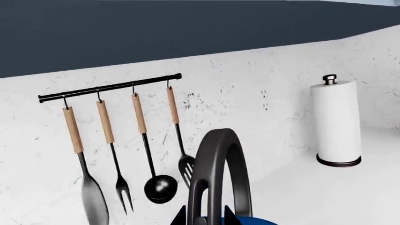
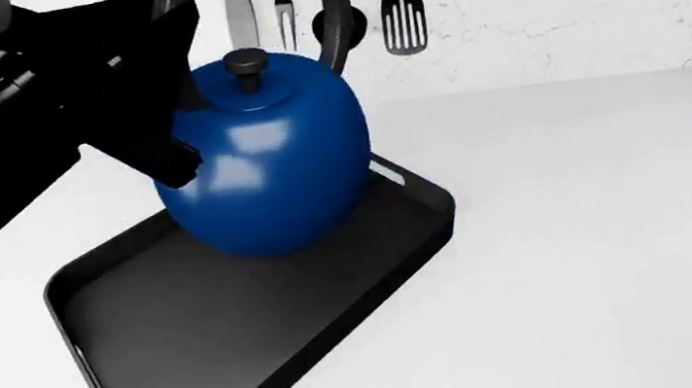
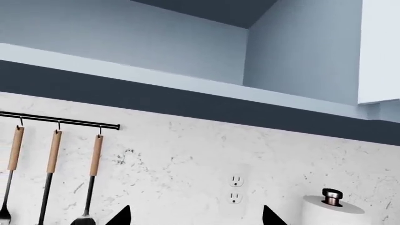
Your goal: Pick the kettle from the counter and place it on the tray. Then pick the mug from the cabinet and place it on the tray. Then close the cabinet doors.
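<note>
Left wrist view: the camera looks along the left arm toward a marbled wall. The kettle's (image 1: 250, 220) black arched handle (image 1: 218, 173) rises upright right in front of the lens, between two dark fingertips (image 1: 179, 216) at the frame's edge, which appear to pinch it. Beyond hang four utensils (image 1: 125, 154) on a rail (image 1: 109, 87), and a paper-towel roll (image 1: 337, 123) stands on the counter (image 1: 325, 197).

Head view: the left arm (image 2: 25, 123) reaches in from the left, its gripper (image 2: 175, 125) at the kettle's (image 2: 267, 159) handle base. The kettle stays upright, lid knob up, held over the far part of the black tray (image 2: 242, 313); contact with the tray floor cannot be told, and the spout is hidden. The tray lies on the white counter (image 2: 584, 225).

Right wrist view: the right gripper (image 3: 195, 216) points up at the wall and open cabinet (image 3: 187, 47); its two tips stand spread, holding nothing.
</note>
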